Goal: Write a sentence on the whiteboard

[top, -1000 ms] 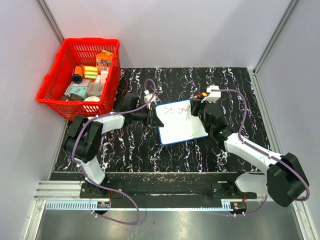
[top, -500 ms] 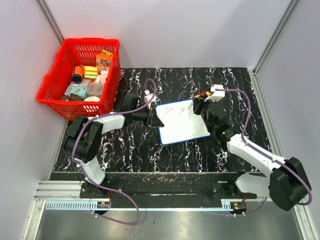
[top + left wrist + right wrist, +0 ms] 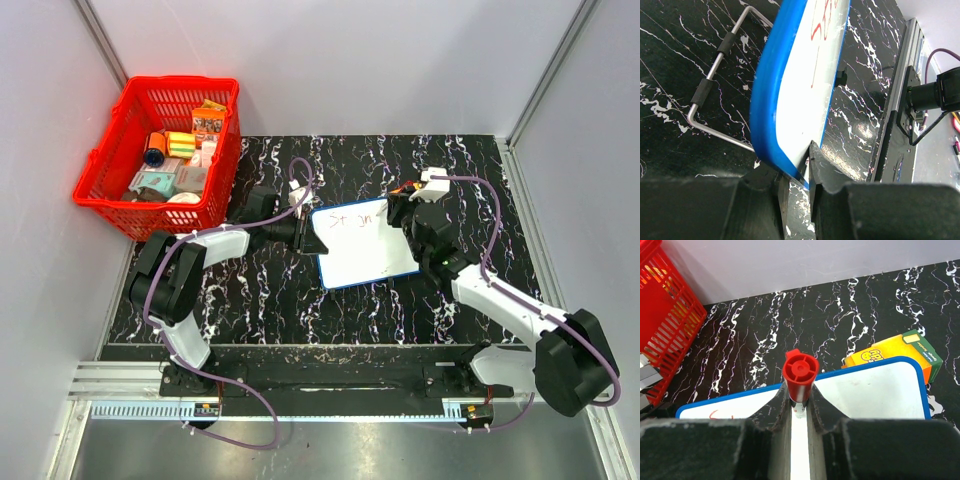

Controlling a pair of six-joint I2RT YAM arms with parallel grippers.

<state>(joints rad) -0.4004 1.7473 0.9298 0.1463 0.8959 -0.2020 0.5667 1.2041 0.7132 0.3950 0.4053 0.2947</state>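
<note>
Black marbled table (image 3: pixel 270 300): red basket (image 3: pixel 160 212) far-left corner, whiteboard (image 3: pixel 370 258) mid-table, orange box (image 3: pixel 885 352) at its far edge.

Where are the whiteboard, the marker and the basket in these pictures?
whiteboard (image 3: pixel 368 255): top view, on its bare white middle.
marker (image 3: pixel 800 369): right wrist view, on its red round end.
basket (image 3: pixel 145 213): top view, on its near wall.

Setting: robotics lab test cell. Black marble-pattern worktop (image 3: pixel 350 310) boxed in by plain white panels (image 3: pixel 400 60). Left arm (image 3: pixel 200 250) and right arm (image 3: pixel 500 300) are bolted near a slotted metal rail (image 3: pixel 110 380) along the bottom of the frame, with purple cabling (image 3: pixel 490 220) exposed. Red basket (image 3: pixel 110 200) of assorted small goods, upper left.
</note>
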